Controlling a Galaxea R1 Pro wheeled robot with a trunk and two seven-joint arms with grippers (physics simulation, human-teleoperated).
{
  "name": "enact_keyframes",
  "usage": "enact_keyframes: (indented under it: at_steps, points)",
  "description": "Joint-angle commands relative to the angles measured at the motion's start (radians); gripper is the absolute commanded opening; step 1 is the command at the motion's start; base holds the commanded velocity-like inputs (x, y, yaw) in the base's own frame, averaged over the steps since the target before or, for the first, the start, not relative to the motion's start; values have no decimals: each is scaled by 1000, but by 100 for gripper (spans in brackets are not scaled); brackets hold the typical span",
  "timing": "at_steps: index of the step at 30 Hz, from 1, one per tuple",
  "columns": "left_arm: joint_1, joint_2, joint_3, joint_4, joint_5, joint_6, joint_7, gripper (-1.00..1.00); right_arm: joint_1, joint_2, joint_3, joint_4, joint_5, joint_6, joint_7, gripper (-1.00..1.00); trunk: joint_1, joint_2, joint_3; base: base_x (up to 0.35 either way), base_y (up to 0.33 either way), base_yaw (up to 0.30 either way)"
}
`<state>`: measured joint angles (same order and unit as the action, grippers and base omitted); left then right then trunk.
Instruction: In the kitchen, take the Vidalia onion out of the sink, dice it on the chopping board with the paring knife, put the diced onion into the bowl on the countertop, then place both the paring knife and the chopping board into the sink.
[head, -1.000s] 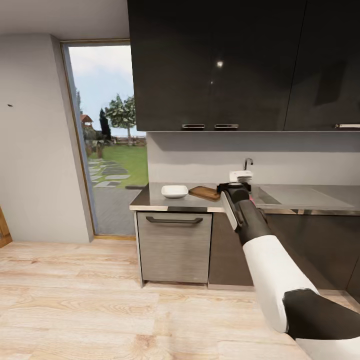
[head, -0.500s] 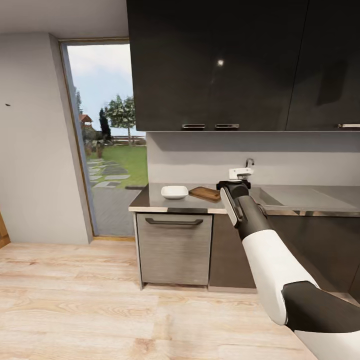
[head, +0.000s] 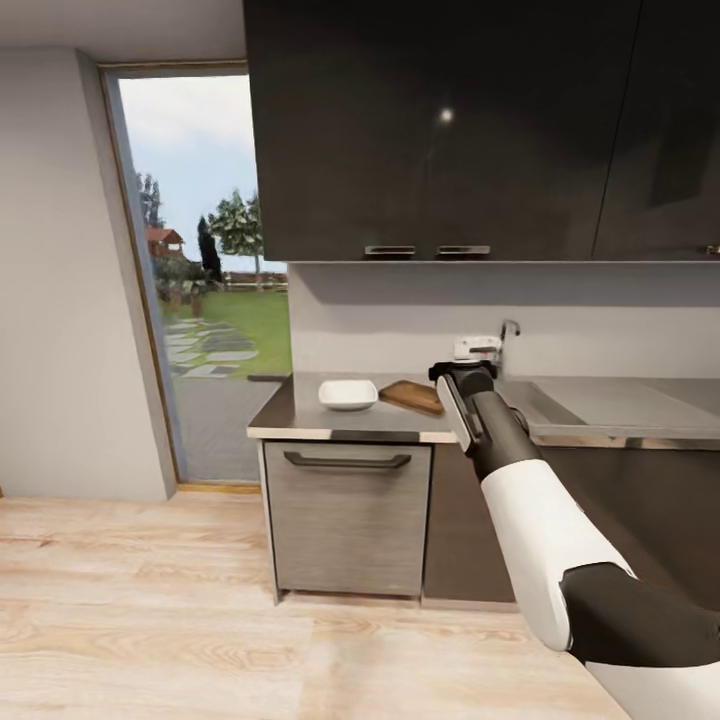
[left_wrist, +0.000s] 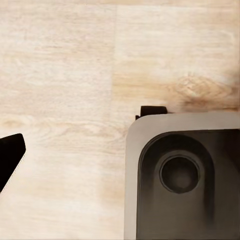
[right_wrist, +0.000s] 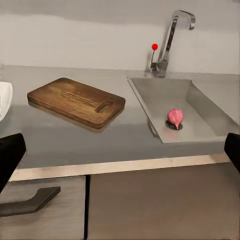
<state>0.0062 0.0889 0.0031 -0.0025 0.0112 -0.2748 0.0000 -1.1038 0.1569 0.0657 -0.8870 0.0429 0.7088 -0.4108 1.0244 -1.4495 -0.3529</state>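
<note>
the bench (head: 300, 415) runs along the wall under dark cabinets (head: 440, 130). sink (right_wrist: 200, 117) sits at its right part, pinkish onion (right_wrist: 175, 117) down by the drain. chopping board (right_wrist: 76, 101) lies flat left of the sink, white bowl (head: 348, 394) further left. right gripper (right_wrist: 120, 152) points at it all, fingers apart, holding nothing. left gripper's fingers (left_wrist: 10, 157): can't tell.

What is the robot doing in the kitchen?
The robot is reaching its right arm toward the countertop, holding nothing. Its right gripper is open, aimed at the sink, where the pink onion sits on the drain. The chopping board lies on the counter beside the sink, and the white bowl is next to the board.
</note>
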Motion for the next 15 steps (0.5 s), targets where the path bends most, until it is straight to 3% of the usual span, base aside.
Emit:
enact_keyframes:
  at_steps: [1, 15]
  points:
    - [0, 0, 0, 2, 1, -3, 0, 100, -1, 1, 2, 0, 5, 8, -1, 100, 1, 0, -1, 321, 0, 0]
    - [0, 0, 2, 13, 1, -1, 3, 100, 4, -5, -5, 47, 0, 7, -2, 100, 1, 0, -1, 321, -25, 0]
